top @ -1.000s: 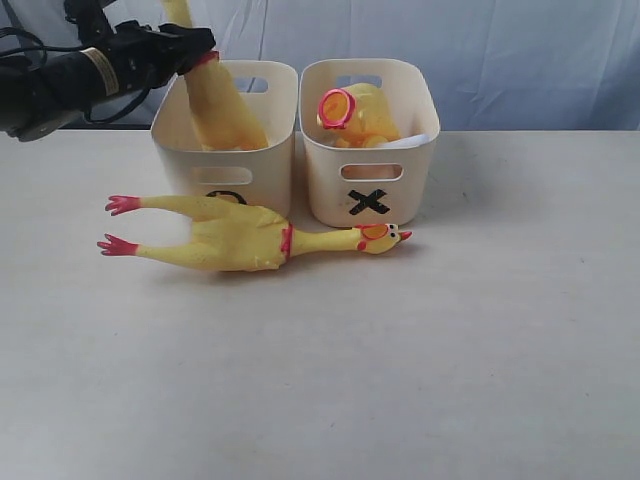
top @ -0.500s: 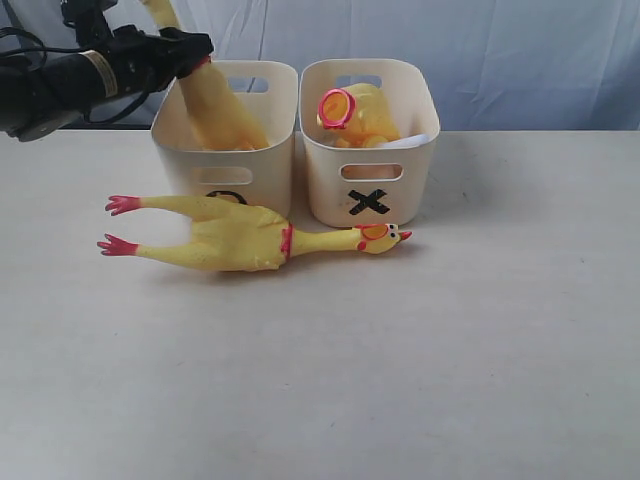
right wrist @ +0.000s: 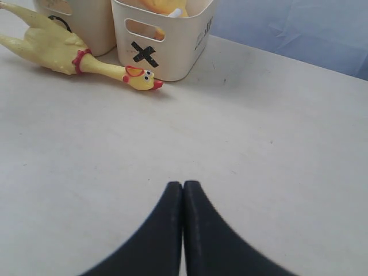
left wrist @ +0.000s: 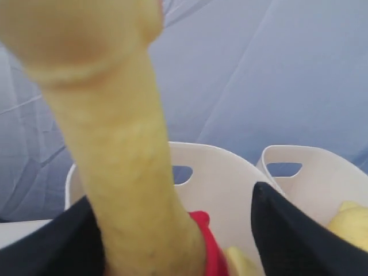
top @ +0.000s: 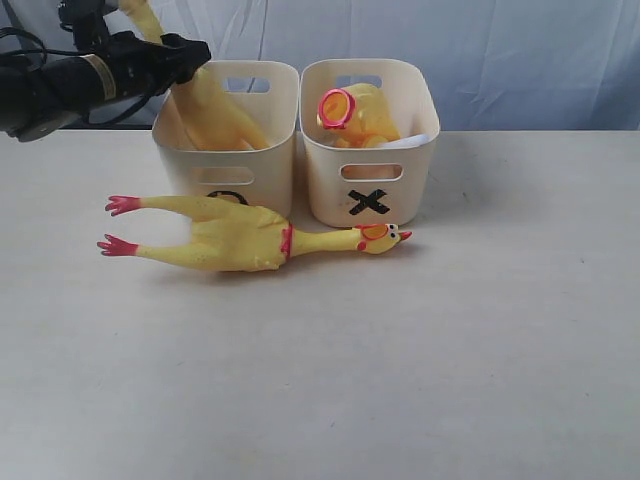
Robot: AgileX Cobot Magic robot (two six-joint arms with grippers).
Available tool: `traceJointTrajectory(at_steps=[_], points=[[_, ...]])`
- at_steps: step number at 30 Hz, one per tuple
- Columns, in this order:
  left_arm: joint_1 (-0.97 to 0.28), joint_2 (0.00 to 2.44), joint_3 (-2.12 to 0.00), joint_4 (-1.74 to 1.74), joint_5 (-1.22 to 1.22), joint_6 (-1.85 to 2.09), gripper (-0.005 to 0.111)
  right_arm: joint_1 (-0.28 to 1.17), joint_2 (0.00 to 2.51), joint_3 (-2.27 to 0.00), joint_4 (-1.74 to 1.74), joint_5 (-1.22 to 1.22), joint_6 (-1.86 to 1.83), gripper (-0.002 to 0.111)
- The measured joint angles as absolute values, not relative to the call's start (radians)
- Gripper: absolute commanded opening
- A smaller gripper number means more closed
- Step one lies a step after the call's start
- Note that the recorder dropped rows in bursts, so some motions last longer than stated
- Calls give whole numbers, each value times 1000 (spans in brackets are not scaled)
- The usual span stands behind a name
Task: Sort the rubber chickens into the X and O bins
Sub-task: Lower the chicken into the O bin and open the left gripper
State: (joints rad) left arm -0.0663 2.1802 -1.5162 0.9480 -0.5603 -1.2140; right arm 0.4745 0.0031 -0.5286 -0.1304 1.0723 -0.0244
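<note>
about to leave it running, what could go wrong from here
1. The leaning chicken sticks out of the O bin, its neck between the fingers of the open left gripper; a retreat could snag it and drag it out.
2. The loose chicken lies close in front of the O bin and X bin, hiding part of the O mark; a grab there may bump them.

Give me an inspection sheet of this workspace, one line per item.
Surface: pale table, no spills seen.
Job's things: O bin and X bin side by side; rubber chicken in the O bin; rubber chicken in the X bin; rubber chicken on the table lying in front of both.
Clutter: white thing in the X bin, cannot identify.
Grippers: left gripper open around the O-bin chicken's neck; right gripper shut, empty, over the table.
Cables: black cables by the left arm.
Surroundings: blue cloth backdrop.
</note>
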Motion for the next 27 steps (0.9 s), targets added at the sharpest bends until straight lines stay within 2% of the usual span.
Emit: traceJointTrajectory(at_steps=[6, 18, 27], points=[[-72, 2170, -1541, 1066, -440, -1206, 63, 475, 3, -529, -130, 1072, -24, 0], [-120, 2141, -1604, 1378, -362, -1230, 63, 475, 3, -529, -130, 1072, -24, 0], [-160, 2135, -1608, 1400, -216, -1240, 66, 475, 3, -529, -130, 1072, -24, 0]])
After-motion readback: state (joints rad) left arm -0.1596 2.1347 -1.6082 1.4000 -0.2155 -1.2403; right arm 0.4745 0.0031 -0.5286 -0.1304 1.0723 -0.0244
